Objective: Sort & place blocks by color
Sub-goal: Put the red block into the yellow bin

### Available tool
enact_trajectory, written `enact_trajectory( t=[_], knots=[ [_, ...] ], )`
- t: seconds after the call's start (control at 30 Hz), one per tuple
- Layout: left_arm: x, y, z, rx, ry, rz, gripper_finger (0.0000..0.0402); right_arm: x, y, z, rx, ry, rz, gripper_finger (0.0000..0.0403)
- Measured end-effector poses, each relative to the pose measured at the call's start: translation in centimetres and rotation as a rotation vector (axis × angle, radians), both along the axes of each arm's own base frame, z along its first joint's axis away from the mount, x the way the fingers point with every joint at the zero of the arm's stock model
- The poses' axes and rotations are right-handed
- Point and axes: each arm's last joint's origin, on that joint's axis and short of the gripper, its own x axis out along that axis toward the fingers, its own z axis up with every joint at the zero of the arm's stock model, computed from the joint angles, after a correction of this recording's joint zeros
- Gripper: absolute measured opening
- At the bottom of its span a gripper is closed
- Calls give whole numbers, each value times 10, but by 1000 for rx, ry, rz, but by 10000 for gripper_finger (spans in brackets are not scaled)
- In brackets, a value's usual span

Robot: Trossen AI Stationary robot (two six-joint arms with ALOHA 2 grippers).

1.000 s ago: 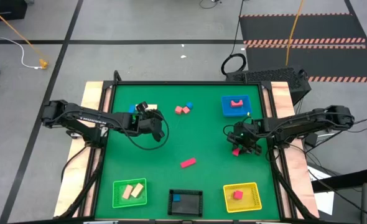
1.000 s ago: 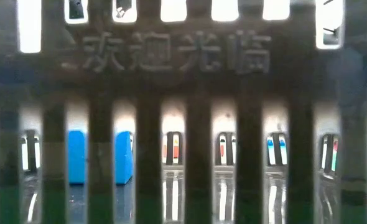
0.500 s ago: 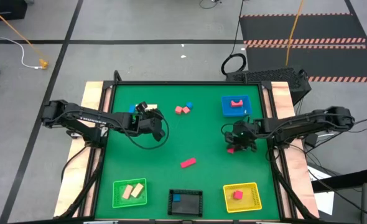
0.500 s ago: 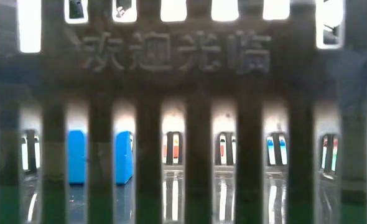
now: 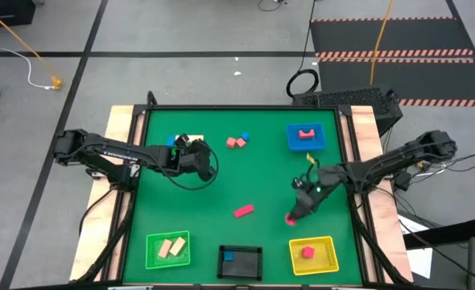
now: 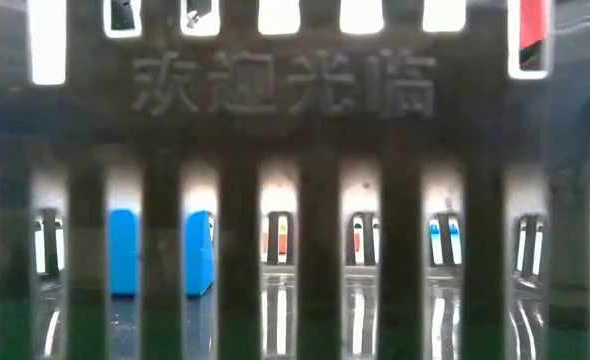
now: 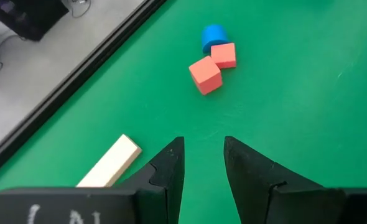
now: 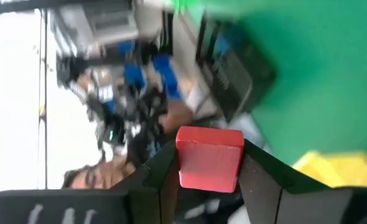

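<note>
Red block (image 8: 209, 158) clamped in right tool (image 5: 295, 214) beside yellow tray (image 5: 332, 254); left tool (image 7: 203, 163) narrow, empty.

Open green mat (image 5: 254, 173) surrounds lone red bar (image 5: 243, 211).

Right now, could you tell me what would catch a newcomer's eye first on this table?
Most striking is the right hand, gripping a red block just above the yellow tray at the table's near right. Next, the left hand hovers open and empty over the green mat at far left, aimed toward two red cubes and a blue block.
</note>
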Motion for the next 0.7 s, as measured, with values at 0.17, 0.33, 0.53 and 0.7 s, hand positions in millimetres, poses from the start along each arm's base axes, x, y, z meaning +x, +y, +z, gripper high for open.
enact_trajectory(
  t=[0.17,0.33,0.53,0.7],
  knots=[
    [0,0,0,-29,-40,41,115,-14,28,-7,31,129,136,123],
    [1,0,1,-40,-66,57,115,-31,45,-21,-6,330,215,123],
    [2,0,1,-47,-78,67,115,-44,52,-31,-83,443,249,124],
    [2,0,1,-47,-78,67,115,-50,56,-34,-107,478,283,128]
  ],
)
